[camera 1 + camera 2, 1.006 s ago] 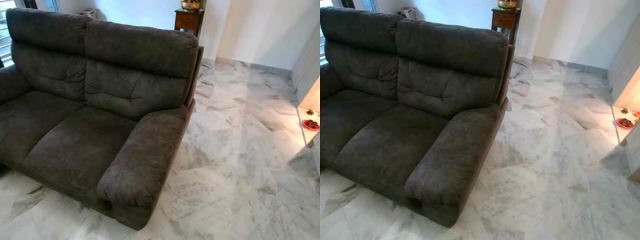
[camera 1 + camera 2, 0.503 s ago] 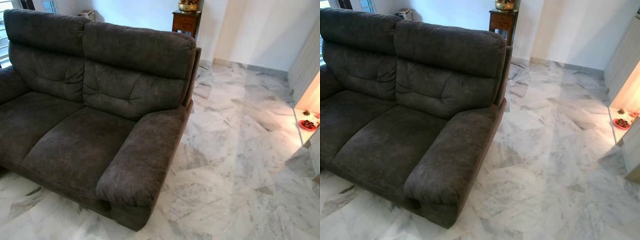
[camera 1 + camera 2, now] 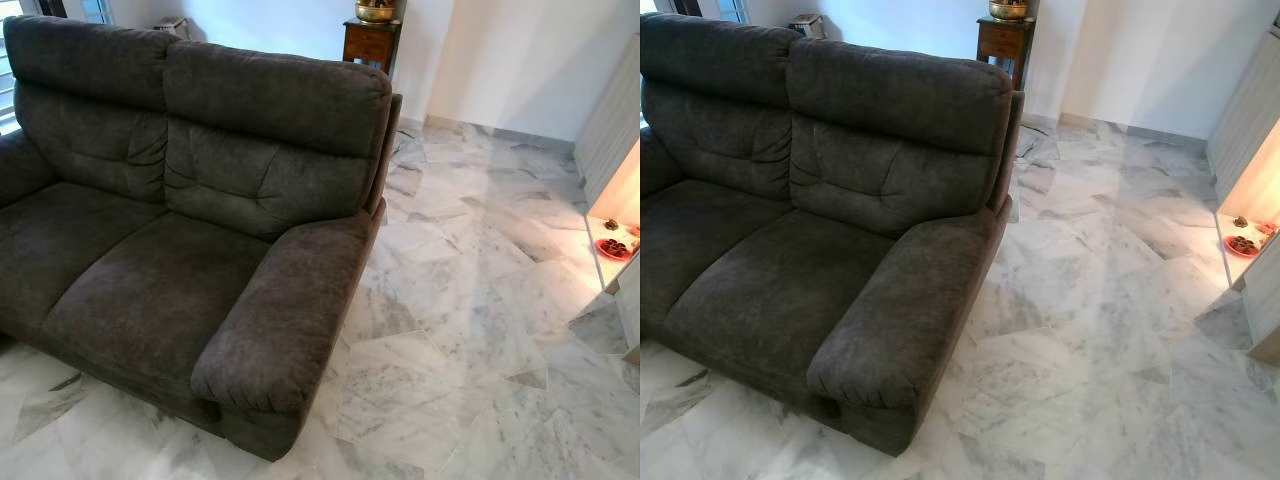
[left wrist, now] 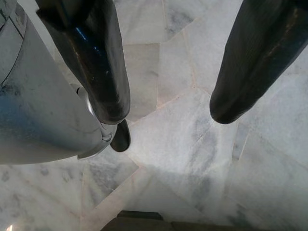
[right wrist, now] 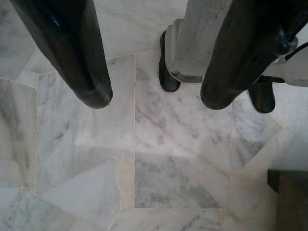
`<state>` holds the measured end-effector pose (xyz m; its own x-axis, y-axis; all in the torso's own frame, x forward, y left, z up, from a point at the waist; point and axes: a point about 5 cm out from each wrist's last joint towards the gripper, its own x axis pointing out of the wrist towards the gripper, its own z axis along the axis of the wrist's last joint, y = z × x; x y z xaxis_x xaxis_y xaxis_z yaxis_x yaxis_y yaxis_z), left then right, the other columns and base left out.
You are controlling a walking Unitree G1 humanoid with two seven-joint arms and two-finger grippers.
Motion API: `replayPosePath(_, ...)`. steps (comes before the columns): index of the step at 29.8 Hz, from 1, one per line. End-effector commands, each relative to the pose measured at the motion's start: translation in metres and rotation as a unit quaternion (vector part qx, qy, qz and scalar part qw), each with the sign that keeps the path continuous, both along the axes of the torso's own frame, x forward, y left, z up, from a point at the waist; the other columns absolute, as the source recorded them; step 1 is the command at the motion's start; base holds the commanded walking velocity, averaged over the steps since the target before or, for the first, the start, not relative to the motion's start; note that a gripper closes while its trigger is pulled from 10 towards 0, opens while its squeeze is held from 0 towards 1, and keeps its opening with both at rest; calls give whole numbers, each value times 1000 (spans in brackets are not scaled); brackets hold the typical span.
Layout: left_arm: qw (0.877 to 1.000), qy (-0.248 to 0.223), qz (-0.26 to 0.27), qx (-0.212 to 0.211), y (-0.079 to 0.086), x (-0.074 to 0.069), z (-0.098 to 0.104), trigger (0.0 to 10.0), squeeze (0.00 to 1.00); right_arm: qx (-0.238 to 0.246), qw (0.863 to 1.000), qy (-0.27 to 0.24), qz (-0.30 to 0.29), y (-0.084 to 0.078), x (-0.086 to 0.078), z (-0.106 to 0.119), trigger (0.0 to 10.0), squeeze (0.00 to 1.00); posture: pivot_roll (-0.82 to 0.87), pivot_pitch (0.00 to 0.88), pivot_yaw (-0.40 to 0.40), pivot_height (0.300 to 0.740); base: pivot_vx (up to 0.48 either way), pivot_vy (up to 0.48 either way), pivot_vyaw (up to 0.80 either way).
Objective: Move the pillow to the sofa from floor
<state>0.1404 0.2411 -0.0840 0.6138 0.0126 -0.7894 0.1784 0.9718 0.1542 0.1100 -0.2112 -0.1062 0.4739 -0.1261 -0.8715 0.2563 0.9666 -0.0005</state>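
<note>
Grey sofa (image 3: pixel 180 250), marble floor (image 3: pixel 470 330), long axis leftward

Bright, even daylight; sharp focus; warm glow at right.

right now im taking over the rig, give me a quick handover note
Left gripper: fingers open, holding nothing, hanging above the marble floor.
Right gripper: fingers open, holding nothing, also pointed down at the floor.
Sofa: dark grey, directly ahead to the robot's left, both seat cushions bare.
Pillow: I can't see it from here, so its location is unknown.
Done: nothing yet.
Left: find the pillow on the floor, grasp it, carry it over and set it on the sofa seat.
</note>
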Motion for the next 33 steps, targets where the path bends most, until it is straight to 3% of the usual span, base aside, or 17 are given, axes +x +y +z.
replayPosePath(1, 999, 30, 34, 2, -1, 22, 3, 10000, 0, 33, 999, -28, -29, -4, 58, 19, 10000, 0, 86, 44, 51, 740, 0, 0, 0)
replayPosePath(33, 999, 30, 20, 4, -4, 20, 2, 10000, 0, 17, 999, -25, -36, -7, 56, 18, 10000, 0, 72, 23, 48, 740, 0, 0, 0)
